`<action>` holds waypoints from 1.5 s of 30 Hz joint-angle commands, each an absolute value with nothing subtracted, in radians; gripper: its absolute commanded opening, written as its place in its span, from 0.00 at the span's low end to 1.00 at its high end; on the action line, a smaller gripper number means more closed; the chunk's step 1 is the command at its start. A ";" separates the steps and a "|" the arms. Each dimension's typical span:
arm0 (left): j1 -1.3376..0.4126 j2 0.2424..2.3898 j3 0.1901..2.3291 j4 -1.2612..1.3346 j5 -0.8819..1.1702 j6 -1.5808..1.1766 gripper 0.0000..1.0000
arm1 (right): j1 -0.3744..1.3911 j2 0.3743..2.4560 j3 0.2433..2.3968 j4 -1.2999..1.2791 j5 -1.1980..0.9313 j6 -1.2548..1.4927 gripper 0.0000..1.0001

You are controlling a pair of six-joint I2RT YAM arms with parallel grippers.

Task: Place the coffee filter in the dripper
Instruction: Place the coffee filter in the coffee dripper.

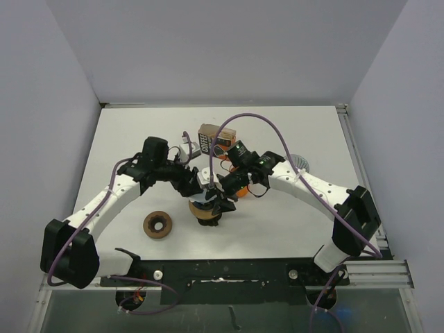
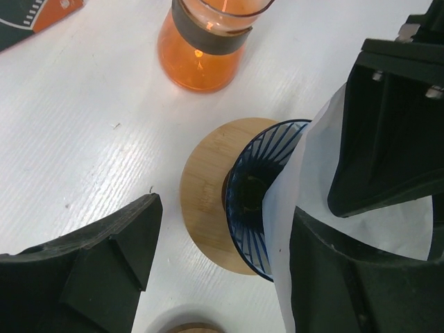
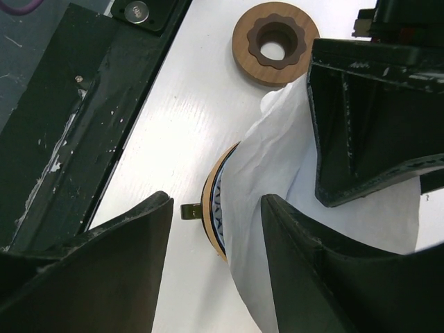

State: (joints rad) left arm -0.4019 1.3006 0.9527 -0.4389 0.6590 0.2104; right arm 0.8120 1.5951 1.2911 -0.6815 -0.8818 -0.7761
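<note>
I judge we're at seating: the filter (image 2: 305, 173) leans half inside the dripper (image 2: 258, 163), the left gripper (image 2: 223, 225) and right gripper (image 3: 216, 208) are part open, holding nothing, so next I'd nudge the paper down flush.

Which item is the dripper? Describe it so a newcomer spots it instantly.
Start at the middle of the white table. Just nearer the arm bases than the orange carafe sits the dripper: a blue ribbed cone on a round wooden disc. Only it has white filter paper draped over it.
</note>
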 commanded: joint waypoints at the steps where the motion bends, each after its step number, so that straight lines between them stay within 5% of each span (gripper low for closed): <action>1: -0.396 1.285 0.940 -0.367 0.642 0.217 0.64 | 0.822 1.588 1.290 -0.643 -0.881 -0.778 0.55; 34: -0.378 1.258 0.895 -0.339 0.743 0.220 0.66 | 0.823 1.600 1.281 -0.611 -0.884 -0.763 0.55; 45: -0.364 1.223 0.929 -0.394 0.805 0.256 0.67 | 0.785 1.547 1.350 -0.669 -0.926 -0.759 0.71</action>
